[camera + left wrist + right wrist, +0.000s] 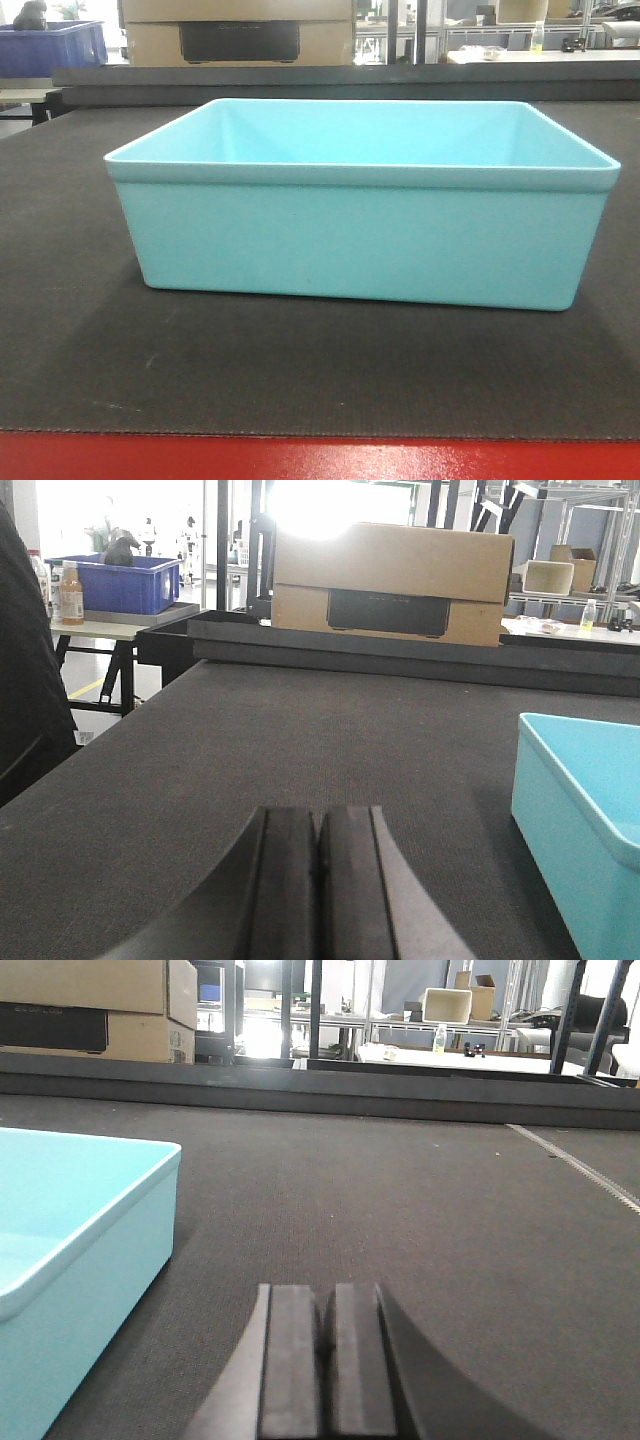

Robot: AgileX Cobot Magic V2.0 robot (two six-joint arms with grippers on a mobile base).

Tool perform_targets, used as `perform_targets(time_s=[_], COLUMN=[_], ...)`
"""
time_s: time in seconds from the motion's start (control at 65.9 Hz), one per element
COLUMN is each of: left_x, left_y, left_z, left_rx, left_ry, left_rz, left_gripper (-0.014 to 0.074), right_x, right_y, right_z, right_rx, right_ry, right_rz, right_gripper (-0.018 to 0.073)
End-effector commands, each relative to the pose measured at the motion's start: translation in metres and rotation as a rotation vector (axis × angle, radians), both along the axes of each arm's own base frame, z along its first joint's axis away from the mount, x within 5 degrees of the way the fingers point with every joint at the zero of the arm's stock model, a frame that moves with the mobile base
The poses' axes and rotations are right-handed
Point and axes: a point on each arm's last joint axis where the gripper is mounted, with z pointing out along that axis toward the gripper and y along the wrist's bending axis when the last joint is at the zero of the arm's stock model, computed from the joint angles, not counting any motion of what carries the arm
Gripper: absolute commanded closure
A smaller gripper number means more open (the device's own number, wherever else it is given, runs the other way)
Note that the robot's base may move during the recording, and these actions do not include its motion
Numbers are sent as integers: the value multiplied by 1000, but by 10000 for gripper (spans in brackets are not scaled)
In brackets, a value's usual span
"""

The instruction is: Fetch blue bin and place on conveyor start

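- Bin [360, 240] sits on belt [300, 380], empty; prob light, stiff, slick plastic.
- Grab by rim, both short sides.
- L gripper [320, 880] & R gripper [325, 1360]: jaws closed, holding nothing.

I see a warehouse or factory floor: a wide black conveyor belt [320, 380], metal racks [560, 530] at upper right, a cardboard box [390, 580], a dark-blue crate [125, 585] on a workbench.

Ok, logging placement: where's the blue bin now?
In the front view the blue bin sits centred on the black belt, just behind its red front edge.
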Motion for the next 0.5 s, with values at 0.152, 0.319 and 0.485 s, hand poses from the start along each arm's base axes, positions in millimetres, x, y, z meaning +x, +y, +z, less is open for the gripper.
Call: perform_targets(time_s=[0.152, 0.319, 0.485], left_x=[-1, -1, -1], left_y=[0, 0, 0], left_z=[3, 3, 3], left_rx=[-4, -4, -4], left_ry=[-26, -26, -26], left_rz=[4, 4, 4], left_gripper=[707, 707, 707], right_x=[0, 0, 0], right_y=[-1, -1, -1], right_z=[2, 2, 2], right_rx=[-19, -19, -19], right_ry=[-26, -26, -26], right_rz=[-10, -10, -10], right_gripper=[720, 720, 720])
